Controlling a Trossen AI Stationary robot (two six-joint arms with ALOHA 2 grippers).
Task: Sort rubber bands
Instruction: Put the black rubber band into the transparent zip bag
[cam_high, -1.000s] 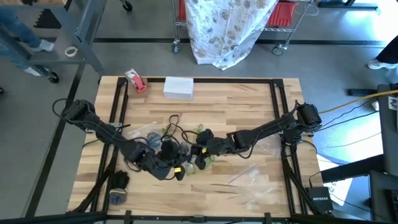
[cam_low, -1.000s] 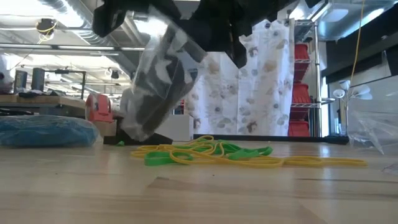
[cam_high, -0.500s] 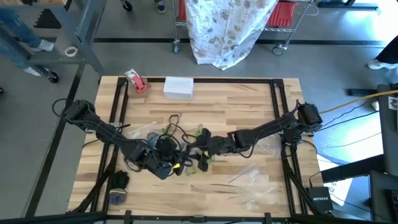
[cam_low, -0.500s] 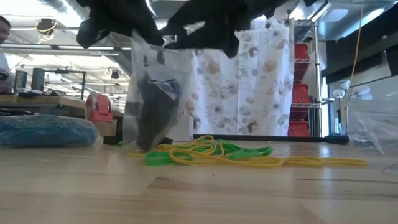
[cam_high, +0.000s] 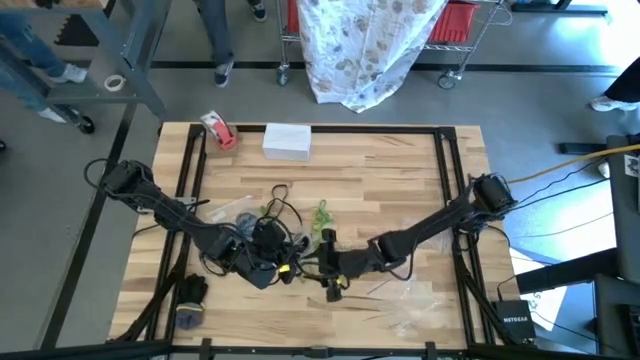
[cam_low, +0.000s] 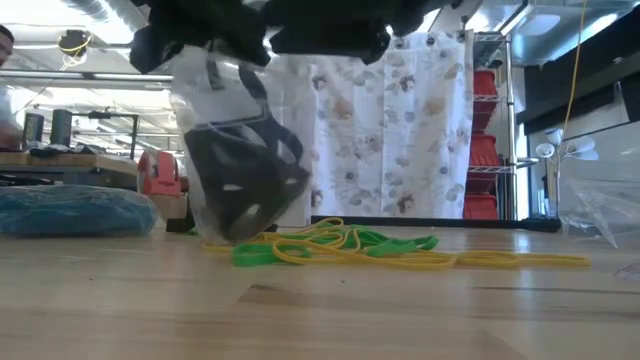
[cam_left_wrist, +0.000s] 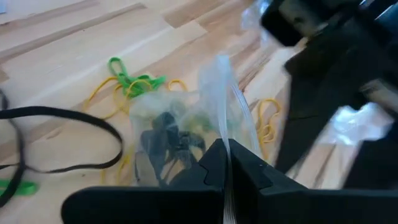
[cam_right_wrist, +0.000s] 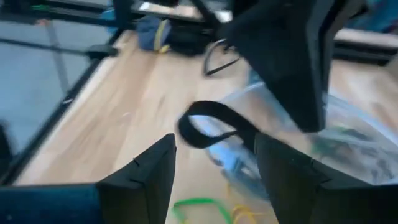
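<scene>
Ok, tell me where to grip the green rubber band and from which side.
Probably pinch the green rubber band at its bare end, coming straight down: it lies flat on the table, with yellow bands tangled over the rest.

Two arms work over one counter (cam_high: 380, 160), each ending in one pincer: the left pincer (cam_high: 262, 262) and the right pincer (cam_high: 330, 272). One clear bag (cam_low: 235, 165) hangs from the left one, black bands inside, too tangled to count. Loose rubber bands (cam_low: 340, 245) lie in one heap, yellow and green, number unclear. One tape roll (cam_high: 218, 130) and one white box (cam_high: 287, 141) sit at the far side. More clear bags (cam_high: 410, 300) lie near right, count unclear.
</scene>
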